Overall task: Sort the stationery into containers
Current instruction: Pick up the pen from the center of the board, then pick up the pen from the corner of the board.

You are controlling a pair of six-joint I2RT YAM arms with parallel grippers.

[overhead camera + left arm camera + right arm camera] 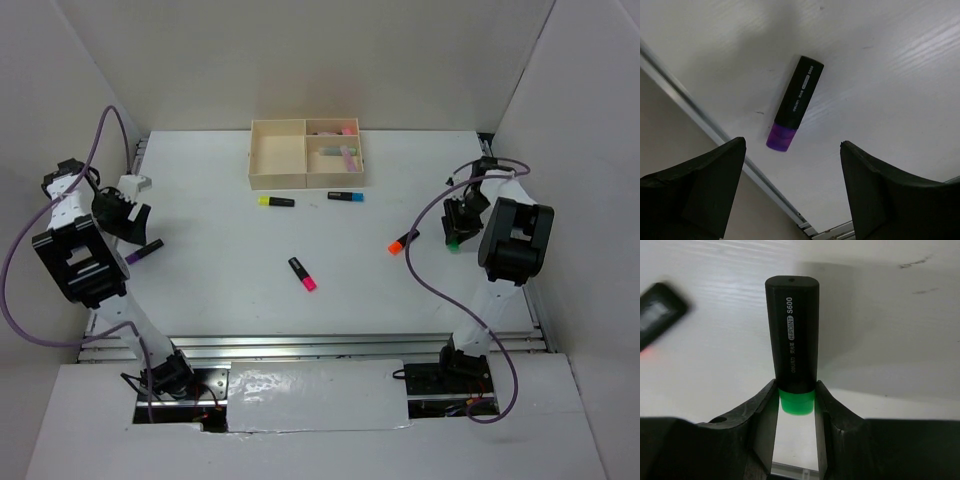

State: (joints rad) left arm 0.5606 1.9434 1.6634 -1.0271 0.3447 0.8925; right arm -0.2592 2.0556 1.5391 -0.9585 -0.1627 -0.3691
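**Top view.** The left hand [135, 222] is seen w/ its fingers apart. A purple marker [143, 251] lies on the bench [220, 290] just beside it, on the arm-base side. The right hand [458, 228] is closed on a green marker [455, 241]. An orange marker [403, 241] lies near that hand, on its inner side. Well apart from both hands, approx. midway between them, a pink marker [302, 273] lies. Farther out, a yellow marker [276, 201] and a blue marker [345, 196] lie just short of the tray [278, 158]. The tray is set well ahead of both hands. Its large section is seen bare, and pastel markers [346, 156] are held in the smaller sections on the right-hand side.

**Left wrist.** The left hand [792, 145] is held wide open, w/ nothing gripped. The purple marker [794, 104] lies flat on the bench [880, 75], centred betw. the two fingers [715, 170], purple end nearest the hand. No contact w/ either finger is seen.

**Right wrist.** The right hand [795, 387] is shut on the green marker [794, 335]. The green end is pinched betw. the fingers [762, 420] and the black body sticks straight out ahead of the hand. Whether it is clear of the bench cannot be told. The orange marker [657, 312] is seen blurred, off to one side of the hand.
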